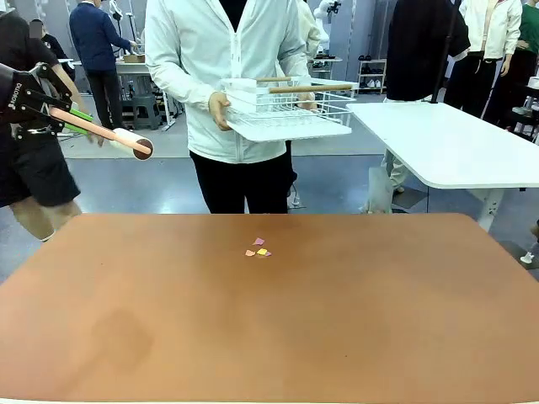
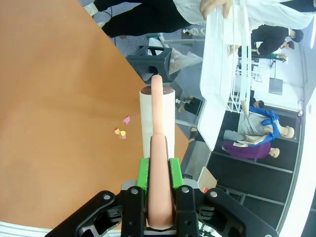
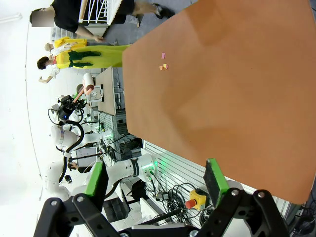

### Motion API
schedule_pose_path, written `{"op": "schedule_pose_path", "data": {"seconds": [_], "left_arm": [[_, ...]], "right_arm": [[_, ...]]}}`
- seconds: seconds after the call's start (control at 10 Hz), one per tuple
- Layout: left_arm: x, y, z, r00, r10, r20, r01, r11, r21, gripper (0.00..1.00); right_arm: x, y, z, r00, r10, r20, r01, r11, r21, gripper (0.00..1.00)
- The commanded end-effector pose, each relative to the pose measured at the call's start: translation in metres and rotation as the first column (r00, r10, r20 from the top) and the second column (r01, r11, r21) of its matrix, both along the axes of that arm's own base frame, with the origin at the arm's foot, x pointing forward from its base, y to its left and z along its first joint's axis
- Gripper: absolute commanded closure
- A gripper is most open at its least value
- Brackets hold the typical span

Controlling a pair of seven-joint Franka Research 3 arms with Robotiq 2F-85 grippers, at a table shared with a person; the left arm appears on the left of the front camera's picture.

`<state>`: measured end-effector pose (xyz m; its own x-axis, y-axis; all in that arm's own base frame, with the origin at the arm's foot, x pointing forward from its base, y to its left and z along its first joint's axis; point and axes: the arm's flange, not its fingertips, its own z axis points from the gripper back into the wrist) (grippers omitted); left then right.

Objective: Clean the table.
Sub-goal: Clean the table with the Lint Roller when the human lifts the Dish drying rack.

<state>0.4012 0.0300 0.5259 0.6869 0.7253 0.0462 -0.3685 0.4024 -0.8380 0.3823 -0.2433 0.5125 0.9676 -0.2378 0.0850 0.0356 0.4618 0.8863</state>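
My left claw clamps the lint roller by its pink handle, raised well left of the paper scraps. Next, I judge, roll it over them on the tabletop.

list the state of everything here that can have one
table: not yet clean
paper scraps: lying loose on the table
lint roller: held in the air, off the table
left gripper: shut on the lint roller's handle
right gripper: open, empty
white rack: held up by the person, off the table
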Motion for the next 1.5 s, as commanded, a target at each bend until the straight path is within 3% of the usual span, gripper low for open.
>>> {"op": "schedule_pose_path", "data": {"seconds": [0.0,0.2,0.3,0.4,0.5,0.6,0.7,0.8,1.0,1.1,1.2,1.4], "left_arm": [[0.010,0.001,0.008,0.997,-0.062,0.046,0.059,0.997,0.054,0.81],[0.029,-0.004,0.021,0.941,-0.331,0.075,0.299,0.912,0.279,0.81],[0.040,-0.009,0.030,0.915,-0.387,0.114,0.328,0.878,0.349,0.81],[0.056,-0.011,0.037,0.839,-0.543,0.030,0.477,0.762,0.438,0.81],[0.071,-0.013,0.038,0.770,-0.637,-0.028,0.565,0.662,0.493,0.81],[0.089,-0.014,0.035,0.736,-0.673,-0.069,0.598,0.601,0.530,0.81],[0.105,-0.016,0.024,0.724,-0.677,-0.130,0.620,0.557,0.552,0.81],[0.123,-0.016,0.005,0.746,-0.641,-0.181,0.608,0.545,0.578,0.81],[0.133,-0.015,-0.011,0.791,-0.590,-0.165,0.584,0.645,0.493,0.81],[0.134,-0.014,-0.013,0.809,-0.563,-0.167,0.564,0.665,0.490,0.81],[0.133,-0.015,-0.020,0.753,-0.629,-0.192,0.622,0.585,0.521,0.81],[0.133,-0.015,-0.020,0.753,-0.629,-0.192,0.622,0.585,0.521,0.81]], "right_arm": [[-0.001,0.001,0.003,1.000,0.002,0.011,-0.002,1.000,0.001,0.00],[-0.001,0.001,0.003,1.000,0.002,0.011,-0.002,1.000,0.001,0.00],[-0.001,0.001,0.003,1.000,0.002,0.011,-0.002,1.000,0.001,0.00],[-0.001,0.001,0.003,1.000,0.002,0.011,-0.002,1.000,0.001,0.00],[-0.001,0.001,0.003,1.000,0.002,0.011,-0.002,1.000,0.001,0.00],[-0.001,0.001,0.003,1.000,0.002,0.011,-0.002,1.000,0.001,0.00],[-0.001,0.001,0.003,1.000,0.002,0.011,-0.002,1.000,0.001,0.00],[-0.001,0.001,0.003,1.000,0.002,0.011,-0.002,1.000,0.001,0.00],[-0.001,0.001,0.003,1.000,0.002,0.011,-0.002,1.000,0.001,0.00],[-0.001,0.001,0.003,1.000,0.002,0.011,-0.002,1.000,0.001,0.00],[-0.001,0.001,0.003,1.000,0.002,0.011,-0.002,1.000,0.001,0.00],[-0.001,0.001,0.003,1.000,0.002,0.011,-0.002,1.000,0.001,0.00]]}}
